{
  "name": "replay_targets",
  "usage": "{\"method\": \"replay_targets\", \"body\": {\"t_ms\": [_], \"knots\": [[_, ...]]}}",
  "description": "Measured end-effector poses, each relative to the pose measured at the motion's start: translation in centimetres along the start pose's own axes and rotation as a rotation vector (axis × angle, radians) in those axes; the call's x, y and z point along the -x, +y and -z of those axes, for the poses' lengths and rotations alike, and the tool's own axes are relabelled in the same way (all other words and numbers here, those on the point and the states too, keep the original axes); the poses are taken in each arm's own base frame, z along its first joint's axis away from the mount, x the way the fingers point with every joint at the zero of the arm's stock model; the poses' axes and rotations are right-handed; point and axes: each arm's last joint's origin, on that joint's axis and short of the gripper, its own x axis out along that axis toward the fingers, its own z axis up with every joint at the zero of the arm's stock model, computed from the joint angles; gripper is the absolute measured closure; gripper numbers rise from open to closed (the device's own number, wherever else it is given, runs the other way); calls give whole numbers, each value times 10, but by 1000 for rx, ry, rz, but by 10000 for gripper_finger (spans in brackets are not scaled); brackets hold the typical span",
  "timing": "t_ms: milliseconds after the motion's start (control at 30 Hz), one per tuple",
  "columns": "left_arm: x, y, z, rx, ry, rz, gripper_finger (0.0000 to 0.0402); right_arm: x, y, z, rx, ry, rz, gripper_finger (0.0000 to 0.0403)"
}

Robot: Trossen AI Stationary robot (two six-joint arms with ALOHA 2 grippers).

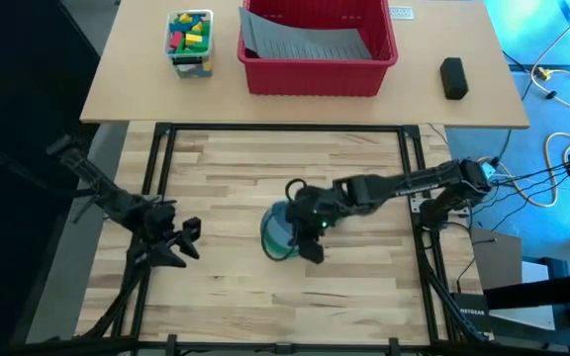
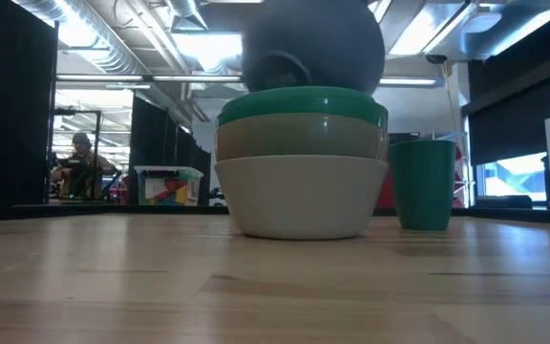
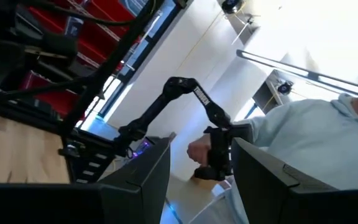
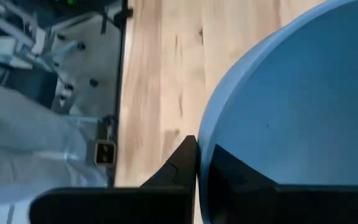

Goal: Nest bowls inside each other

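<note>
Even, fairly bright overhead light on the table [image 1: 265, 287]; floor at the right bright blue. Low view: ceiling strip lights [image 2: 208, 43] glare white, the stacked bowls [image 2: 302, 162] soft-focused, the wood in front of them blurred. Left wrist view: window blown out.

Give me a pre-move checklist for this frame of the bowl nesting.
1. Right gripper pinching the blue bowl rim: ok, shut on it.
2. Blue bowl over the stack: ok in the high view; fully seated: cannot tell.
3. Stack upright, level on the table: ok.
4. Green cup apart from the stack: ok, a gap shows.
5. Left gripper clear at the table's left, open, empty: ok.
6. All four bowls nested: cannot tell.
</note>
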Motion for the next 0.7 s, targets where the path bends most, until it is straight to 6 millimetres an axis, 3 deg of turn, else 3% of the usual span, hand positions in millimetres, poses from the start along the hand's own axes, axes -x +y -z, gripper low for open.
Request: {"method": "replay_targets", "body": {"t_ms": [367,700], "knots": [[-1,21,-10,-11,13,-49,250,2,-18,3,237,81,9,403],[0,26,-15,-26,-3,-73,250,-10,-5,16,390,162,90,365]]}}
